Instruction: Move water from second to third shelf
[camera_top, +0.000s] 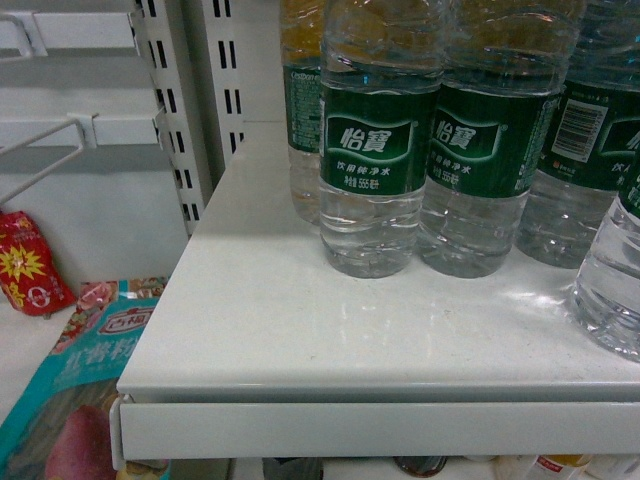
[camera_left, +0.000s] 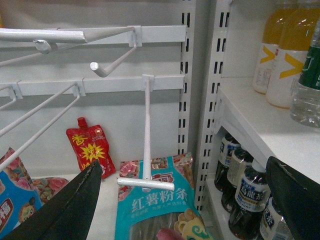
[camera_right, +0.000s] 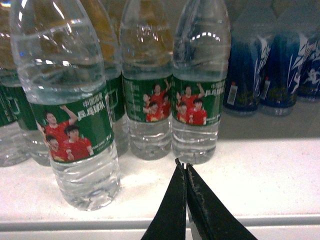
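The water bottles (camera_right: 80, 120) are stood upright on the white shelf (camera_right: 260, 165), their long axes vertical, in a cluster of green-labelled bottles near the shelf's front edge. In the right wrist view, the right gripper (camera_right: 185, 167) is seen just in front of that edge with its jaws pressed together and nothing between them. The nearest water bottle is found ahead and to the left of the closed tips, close to the lip of the shelf; two more (camera_right: 196, 95) are placed straight ahead, further back. Dark blue bottles (camera_right: 260, 70) are lined up well to the right.

In the left wrist view, the left gripper (camera_left: 185, 200) is shown with its jaws spread wide and nothing held. It is pointed at the neighbouring bay of wire hooks (camera_left: 146, 135) and snack packets (camera_left: 150, 200), so the water is left off to its right, only glimpsed at the frame edge.

The right arm is judged the nearer one. Before any grasp, its jaws would have to be parted and the tips shifted leftwards or advanced, so that an upright bottle is approached side-on at the label. Neighbouring bottles are set touching or almost touching, so the foremost, freer one is judged easiest to take.
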